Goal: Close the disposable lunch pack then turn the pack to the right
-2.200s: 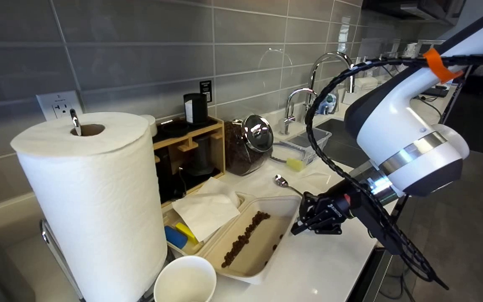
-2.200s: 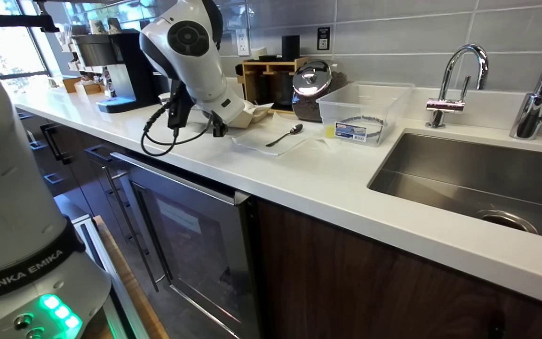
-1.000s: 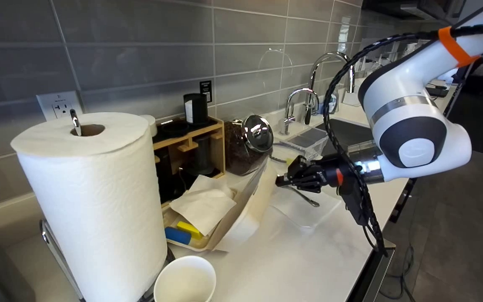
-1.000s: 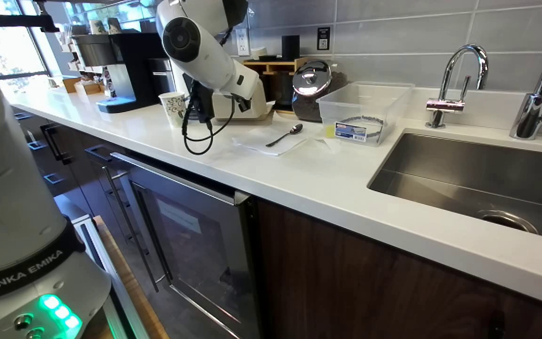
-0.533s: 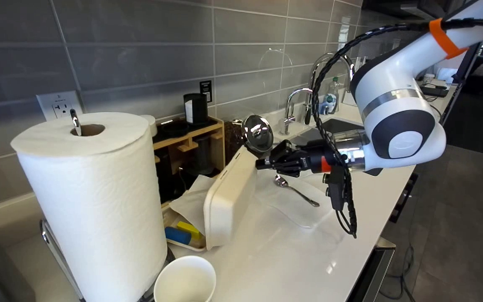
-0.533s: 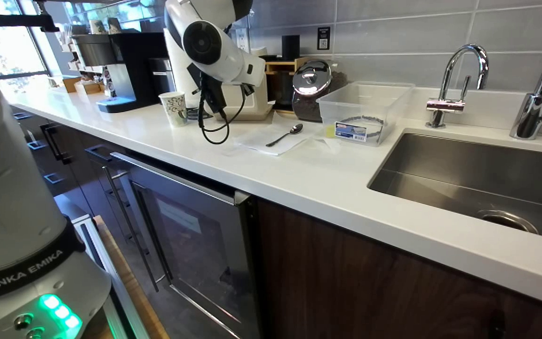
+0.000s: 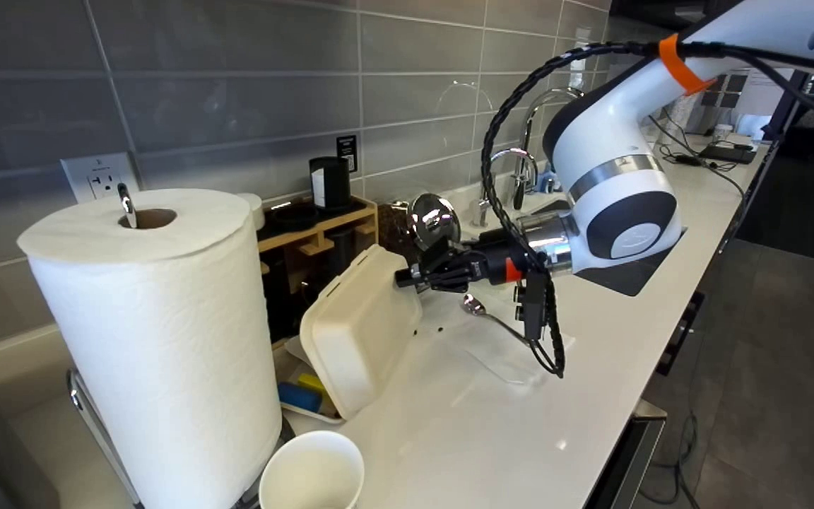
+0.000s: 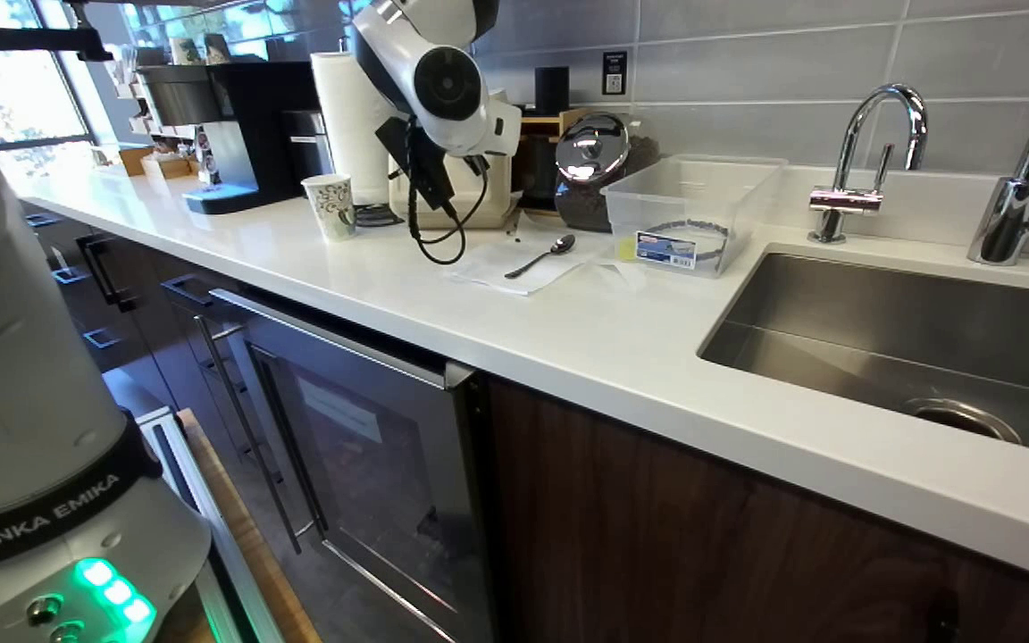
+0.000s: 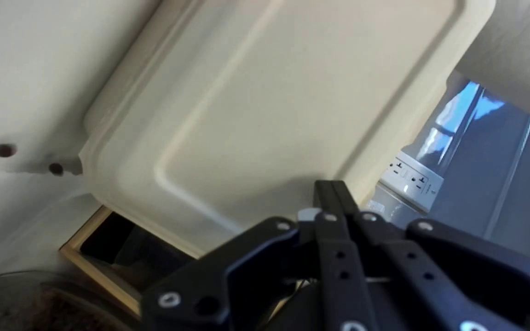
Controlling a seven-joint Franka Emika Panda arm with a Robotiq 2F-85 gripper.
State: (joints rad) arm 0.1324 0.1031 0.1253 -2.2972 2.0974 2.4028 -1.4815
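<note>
On the counter [image 7: 463,452] beside the paper-towel roll [image 7: 156,346], the lunch pack [image 7: 361,329] stands half-folded, the gripper [image 9: 331,185] at its tilted lid [image 9: 283,101]. The wrist view shows the fingertips [image 9: 324,195] pressed together; only an exterior view shows a blue block [image 7: 299,397] inside.

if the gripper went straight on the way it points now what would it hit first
Most likely the raised half of the clamshell takeaway box, on its outer face. The gripper may even be touching it; depth is unclear.
</note>
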